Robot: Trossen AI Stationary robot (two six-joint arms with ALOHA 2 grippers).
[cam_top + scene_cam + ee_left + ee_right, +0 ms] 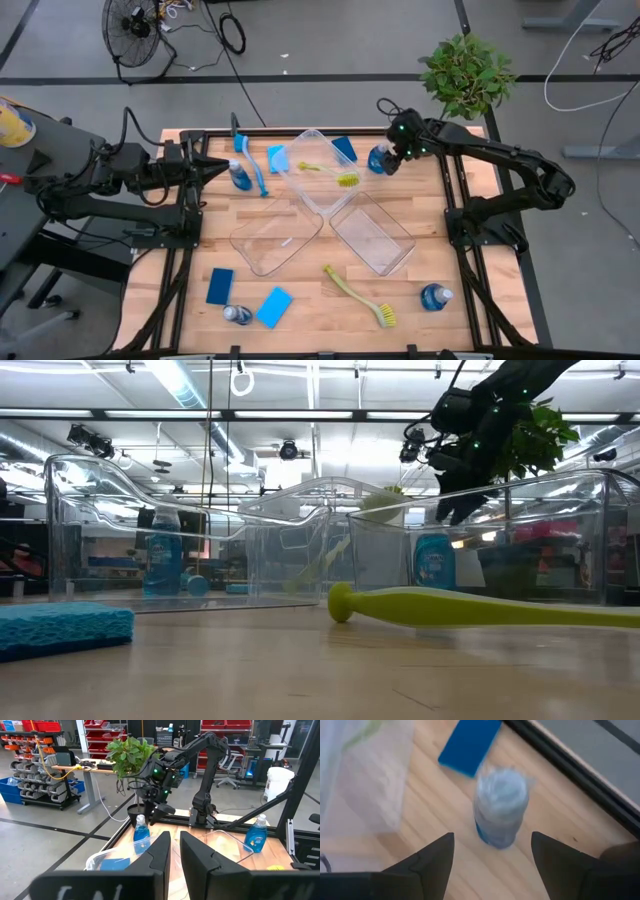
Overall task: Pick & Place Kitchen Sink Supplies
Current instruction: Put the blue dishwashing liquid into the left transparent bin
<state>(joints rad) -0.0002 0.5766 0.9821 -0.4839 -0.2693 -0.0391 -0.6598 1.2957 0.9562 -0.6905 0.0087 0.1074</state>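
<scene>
Right gripper (pixel 385 160) poised above a clear bottle of blue liquid (pixel 379 159) at the far edge of the desk (pixel 300 290).

Largest to smallest: the wooden desk carries three clear bins (pixel 372 233); one bin holds a yellow-green brush (pixel 331 174). The right arm reaches over the far edge beside the potted plant (pixel 466 72), its fingers (pixel 432 860) released wide to either side of the upright bottle, not touching it. A dark-blue sponge (pixel 470 745) lies near the bottle. The left gripper (pixel 215 166) waits at the left edge, fingers nearly clenched on nothing.
</scene>
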